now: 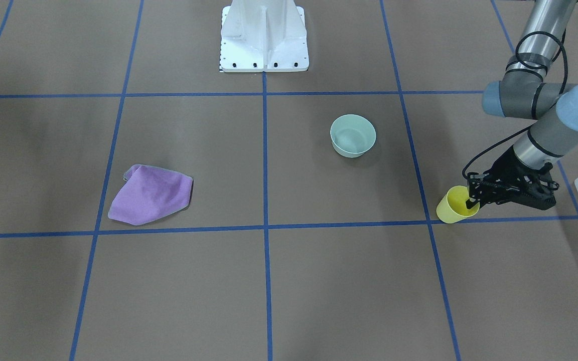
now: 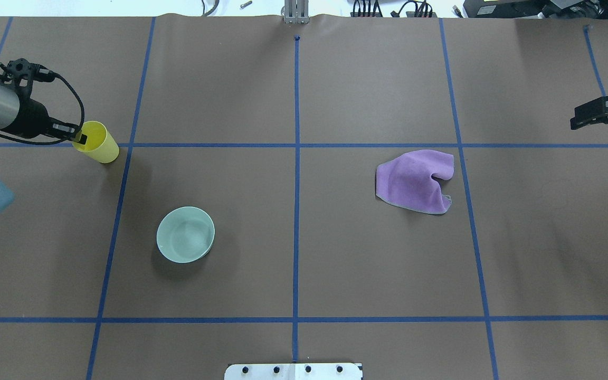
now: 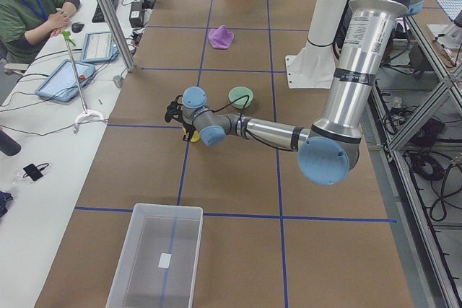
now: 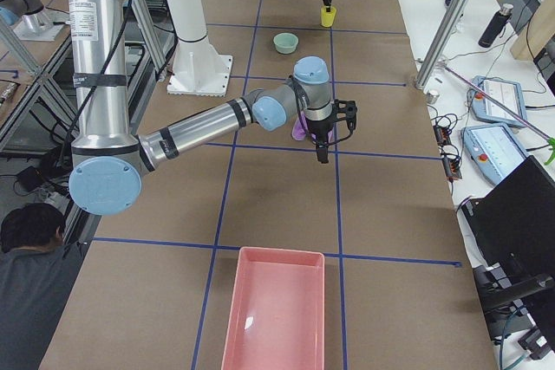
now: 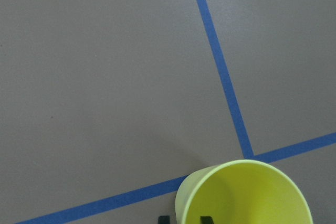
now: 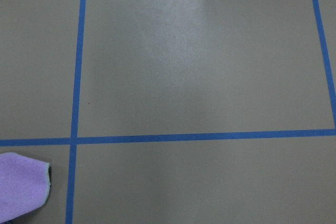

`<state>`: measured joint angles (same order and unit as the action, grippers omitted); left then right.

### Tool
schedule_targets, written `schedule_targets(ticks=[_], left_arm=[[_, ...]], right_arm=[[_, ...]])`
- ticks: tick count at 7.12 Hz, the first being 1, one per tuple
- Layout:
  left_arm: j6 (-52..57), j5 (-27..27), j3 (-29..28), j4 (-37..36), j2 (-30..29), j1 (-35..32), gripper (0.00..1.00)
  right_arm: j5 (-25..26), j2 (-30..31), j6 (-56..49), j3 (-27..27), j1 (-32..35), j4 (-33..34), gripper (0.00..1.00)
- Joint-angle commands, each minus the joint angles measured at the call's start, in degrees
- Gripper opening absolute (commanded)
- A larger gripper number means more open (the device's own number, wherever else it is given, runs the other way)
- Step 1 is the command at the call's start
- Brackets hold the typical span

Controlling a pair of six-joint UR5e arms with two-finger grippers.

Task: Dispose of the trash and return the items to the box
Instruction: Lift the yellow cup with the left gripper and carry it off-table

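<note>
Left tool (image 1: 471,202) pinches the yellow cup's (image 1: 452,205) rim at lower right; right tool's (image 2: 577,119) opening: wide open.

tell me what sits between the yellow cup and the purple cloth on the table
The mint green bowl sits roughly between the yellow cup and the purple cloth, a bit nearer the robot's base. The overhead exterior view shows it best.

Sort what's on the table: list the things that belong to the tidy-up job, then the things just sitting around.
Part of the job:
- yellow cup, its rim between the left gripper fingers
- mint bowl
- purple cloth
- translucent box
- pink bin

Just there:
- white metal stand
- tablets on the side bench
- idle right gripper
</note>
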<state>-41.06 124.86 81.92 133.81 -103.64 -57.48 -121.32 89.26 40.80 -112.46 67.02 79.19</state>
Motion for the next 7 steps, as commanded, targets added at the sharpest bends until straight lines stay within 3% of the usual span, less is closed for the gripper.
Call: schedule_targets(ticks=[1,3,7], left_arm=[[0.1,0.81,0.6,-0.12,-0.07,-3.23,0.0],[7.42,6.24,0.78,-2.74,0.37,-11.82,0.0],[46.51,8.29,-1.23,-27.58,-0.24,-32.13,0.0]], right_arm=[[0.21,-0.05,-0.02,-0.04,-0.05,0.0,1.0],[0.29,0.04,0.07,-0.04,-0.05,0.0,1.0],[0.21,0.04,0.07,-0.05,-0.58,0.0,1.0]])
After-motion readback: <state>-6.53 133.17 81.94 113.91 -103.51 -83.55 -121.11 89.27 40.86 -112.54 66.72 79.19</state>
